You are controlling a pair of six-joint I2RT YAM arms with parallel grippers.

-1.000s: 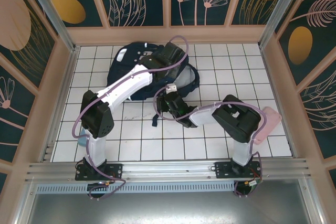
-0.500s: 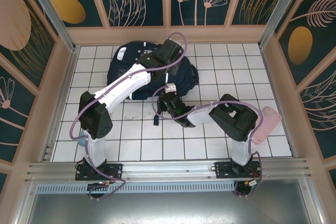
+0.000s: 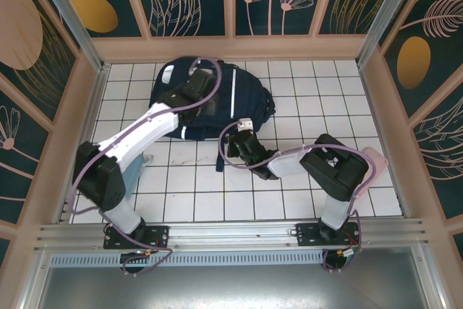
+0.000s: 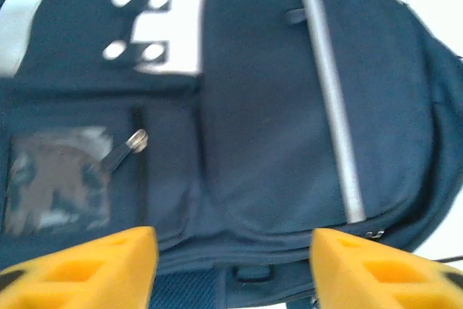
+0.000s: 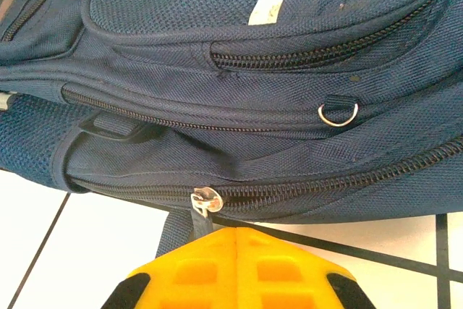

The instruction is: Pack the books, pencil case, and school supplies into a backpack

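Swinging left claw (image 3: 189, 90) leftward across backpack (image 3: 246, 92), lying flat at back of counter (image 3: 325, 92), and spreading it apart after being shut. Holding right claw (image 5: 235, 231) pressed together right at zipper pull (image 5: 205, 201), likely working the zip. Not resolving actual pinch on pull; hiding contents inside; blurring left wrist view; cutting off pink case (image 3: 375, 164) behind right arm.

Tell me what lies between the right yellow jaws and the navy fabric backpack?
Right wrist view: a dark zipper pull runs from the silver slider on the backpack to the shut jaws.
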